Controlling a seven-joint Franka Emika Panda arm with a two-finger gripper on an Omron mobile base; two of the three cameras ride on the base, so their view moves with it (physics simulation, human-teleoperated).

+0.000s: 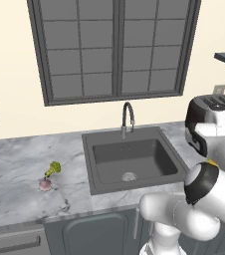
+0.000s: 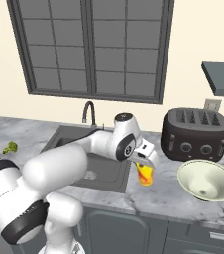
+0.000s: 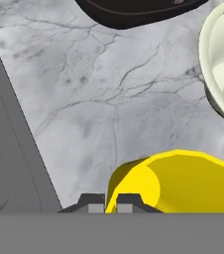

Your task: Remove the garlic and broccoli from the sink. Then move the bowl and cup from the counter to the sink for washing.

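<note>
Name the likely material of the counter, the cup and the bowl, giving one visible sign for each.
The counter: probably polished marble, grey-and-white with dark veins.
The cup: possibly plastic or glazed ceramic, plain bright yellow and smooth.
The bowl: possibly glazed ceramic, pale cream-green, smooth and evenly shaded.

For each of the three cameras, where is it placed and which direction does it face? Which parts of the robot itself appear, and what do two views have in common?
Left base view: behind the arm on its left, facing the sink, the garlic and the broccoli; white arm links at lower right.
Right base view: behind on the right, facing the cup, bowl and toaster; the arm reaches from lower left to the cup.
Hand view: on the hand, looking down at the counter; gripper shut on the cup's rim.
Shared: both base views show sink and tap.
</note>
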